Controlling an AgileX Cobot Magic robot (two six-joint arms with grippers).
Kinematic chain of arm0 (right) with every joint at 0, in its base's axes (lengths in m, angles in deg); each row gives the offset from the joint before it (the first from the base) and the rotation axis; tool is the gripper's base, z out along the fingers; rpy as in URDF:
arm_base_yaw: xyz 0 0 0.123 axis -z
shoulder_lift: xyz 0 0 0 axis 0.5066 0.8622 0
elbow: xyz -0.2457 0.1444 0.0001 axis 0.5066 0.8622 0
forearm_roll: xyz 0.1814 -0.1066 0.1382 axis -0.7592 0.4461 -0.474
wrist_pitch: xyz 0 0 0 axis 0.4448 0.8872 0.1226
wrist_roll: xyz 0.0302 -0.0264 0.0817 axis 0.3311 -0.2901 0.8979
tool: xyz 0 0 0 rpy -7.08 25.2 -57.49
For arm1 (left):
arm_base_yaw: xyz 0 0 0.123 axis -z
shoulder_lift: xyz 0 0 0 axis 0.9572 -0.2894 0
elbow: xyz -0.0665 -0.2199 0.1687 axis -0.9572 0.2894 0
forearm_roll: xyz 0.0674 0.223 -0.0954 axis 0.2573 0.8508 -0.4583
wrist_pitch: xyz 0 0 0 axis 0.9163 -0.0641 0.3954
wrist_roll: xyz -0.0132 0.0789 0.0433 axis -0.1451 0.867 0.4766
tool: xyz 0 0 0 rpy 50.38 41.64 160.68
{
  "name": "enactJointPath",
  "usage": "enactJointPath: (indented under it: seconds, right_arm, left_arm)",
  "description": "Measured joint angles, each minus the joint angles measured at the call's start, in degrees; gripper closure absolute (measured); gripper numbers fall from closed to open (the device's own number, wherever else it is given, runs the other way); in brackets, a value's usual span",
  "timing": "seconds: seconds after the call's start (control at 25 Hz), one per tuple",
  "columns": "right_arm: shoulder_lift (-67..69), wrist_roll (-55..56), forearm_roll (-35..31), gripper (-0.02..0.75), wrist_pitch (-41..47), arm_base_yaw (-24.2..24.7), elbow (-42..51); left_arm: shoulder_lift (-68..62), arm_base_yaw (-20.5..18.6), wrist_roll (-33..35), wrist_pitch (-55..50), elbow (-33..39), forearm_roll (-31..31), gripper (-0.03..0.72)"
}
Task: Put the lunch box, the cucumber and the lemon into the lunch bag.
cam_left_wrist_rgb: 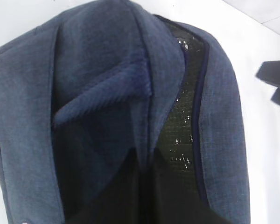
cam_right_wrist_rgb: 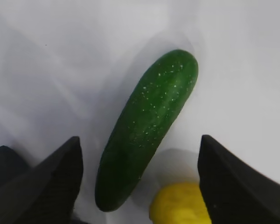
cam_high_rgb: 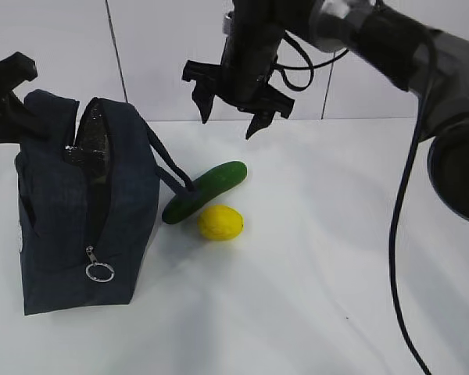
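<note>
Exterior view: the lunch bag (cam_high_rgb: 82, 211) stands unzipped at the left of the desk (cam_high_rgb: 336, 258), the left fingers clenched on its rear edge. Just right of the bag lie the cucumber (cam_high_rgb: 205, 191) and lemon (cam_high_rgb: 220, 222), unpacked. Above them hover the right fingers (cam_high_rgb: 230, 109), spread and empty. No lunch box shows.
</note>
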Motion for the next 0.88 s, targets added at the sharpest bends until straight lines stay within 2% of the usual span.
enactJointPath:
  seconds: [0.36,0.88]
  right_arm:
    - [6.3,8.7,-3.9,0.157,-0.3,0.0,0.0]
    - [11.0,10.1,-5.4,0.155,-2.2,0.0,-0.4]
  left_arm:
    - [0.0,0.0,0.0,0.1,0.0,0.0,0.695]
    - [0.0,0.0,0.0,0.4,0.0,0.0,0.695]
